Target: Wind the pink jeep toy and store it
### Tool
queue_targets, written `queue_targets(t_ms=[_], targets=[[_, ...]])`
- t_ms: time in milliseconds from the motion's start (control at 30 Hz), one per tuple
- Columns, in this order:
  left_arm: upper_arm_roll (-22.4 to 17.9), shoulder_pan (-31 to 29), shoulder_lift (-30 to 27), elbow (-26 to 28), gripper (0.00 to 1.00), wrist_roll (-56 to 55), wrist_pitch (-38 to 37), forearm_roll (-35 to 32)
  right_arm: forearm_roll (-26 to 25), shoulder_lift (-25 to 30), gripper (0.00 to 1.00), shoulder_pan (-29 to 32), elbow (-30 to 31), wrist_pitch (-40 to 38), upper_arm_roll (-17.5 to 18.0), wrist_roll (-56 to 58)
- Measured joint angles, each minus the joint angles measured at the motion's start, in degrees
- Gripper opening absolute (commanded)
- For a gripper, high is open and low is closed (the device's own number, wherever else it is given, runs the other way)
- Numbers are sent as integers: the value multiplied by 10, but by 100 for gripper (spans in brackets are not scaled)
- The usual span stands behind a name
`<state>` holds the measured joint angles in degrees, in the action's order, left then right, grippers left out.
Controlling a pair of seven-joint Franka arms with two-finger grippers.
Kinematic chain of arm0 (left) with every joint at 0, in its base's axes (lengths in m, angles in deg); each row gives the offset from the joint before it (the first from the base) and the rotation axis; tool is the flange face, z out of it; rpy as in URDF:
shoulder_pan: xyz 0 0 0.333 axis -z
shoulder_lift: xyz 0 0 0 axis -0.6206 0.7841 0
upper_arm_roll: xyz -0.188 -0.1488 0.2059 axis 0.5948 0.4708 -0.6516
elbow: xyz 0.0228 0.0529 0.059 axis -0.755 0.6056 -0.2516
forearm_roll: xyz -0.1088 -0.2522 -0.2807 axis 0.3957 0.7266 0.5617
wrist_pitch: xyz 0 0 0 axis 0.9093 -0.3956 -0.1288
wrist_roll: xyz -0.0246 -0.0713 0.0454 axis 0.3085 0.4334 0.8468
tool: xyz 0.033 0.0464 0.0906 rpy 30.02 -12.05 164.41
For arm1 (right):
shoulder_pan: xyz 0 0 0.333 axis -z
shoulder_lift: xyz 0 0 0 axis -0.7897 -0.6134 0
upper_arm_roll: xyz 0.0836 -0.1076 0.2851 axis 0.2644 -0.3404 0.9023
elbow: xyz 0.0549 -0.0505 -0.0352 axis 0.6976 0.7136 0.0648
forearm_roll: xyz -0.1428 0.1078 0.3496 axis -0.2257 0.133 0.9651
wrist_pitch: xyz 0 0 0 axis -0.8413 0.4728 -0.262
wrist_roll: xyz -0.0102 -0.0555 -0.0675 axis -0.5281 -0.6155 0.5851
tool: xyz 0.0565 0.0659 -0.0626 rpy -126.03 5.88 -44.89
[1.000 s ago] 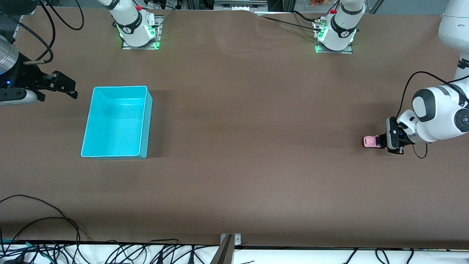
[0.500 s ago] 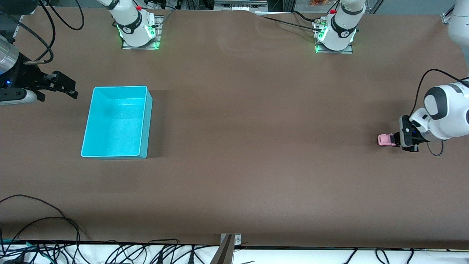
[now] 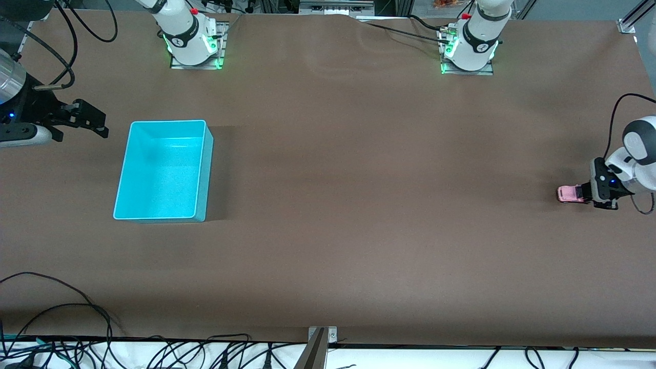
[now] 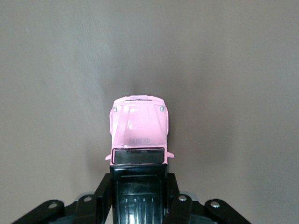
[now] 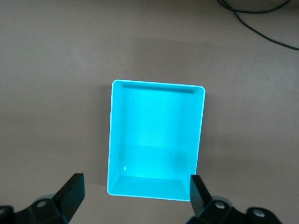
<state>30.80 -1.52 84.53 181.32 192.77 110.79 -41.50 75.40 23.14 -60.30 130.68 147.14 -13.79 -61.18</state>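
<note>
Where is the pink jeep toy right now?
The pink jeep toy sits at the left arm's end of the table, on the brown surface, gripped at its rear by the left gripper; the turquoise bin stands toward the right arm's end.

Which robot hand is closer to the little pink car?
The left hand. It is shut on the pink jeep toy, gripping its rear end. The right hand waits open at the right arm's end of the table, beside the turquoise bin.

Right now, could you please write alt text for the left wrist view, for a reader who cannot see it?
The left gripper is shut on the pink jeep toy, clamping its black-roofed rear, pink hood pointing away from the camera. Bare brown table fills the rest.
</note>
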Motion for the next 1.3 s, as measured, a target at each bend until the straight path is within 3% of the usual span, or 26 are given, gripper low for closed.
queue_targets(t_ms=[733, 833, 867, 900, 1000, 1033, 1300], targets=[[-14, -16, 20, -34, 0, 46, -1, -4, 0, 0, 100, 0, 0, 0, 0, 0], [-14, -17, 20, -36, 4, 47, -1, -4, 0, 0, 100, 0, 0, 0, 0, 0], [-14, -17, 20, -36, 10, 47, -1, -4, 0, 0, 100, 0, 0, 0, 0, 0], [-14, -17, 21, -36, 23, 47, -1, -4, 0, 0, 100, 0, 0, 0, 0, 0], [-14, -17, 21, -36, 88, 47, -1, -4, 0, 0, 100, 0, 0, 0, 0, 0], [-15, -17, 21, -36, 100, 47, -1, -4, 0, 0, 100, 0, 0, 0, 0, 0], [-17, -20, 23, -47, 100, 47, -4, -8, 0, 0, 100, 0, 0, 0, 0, 0]])
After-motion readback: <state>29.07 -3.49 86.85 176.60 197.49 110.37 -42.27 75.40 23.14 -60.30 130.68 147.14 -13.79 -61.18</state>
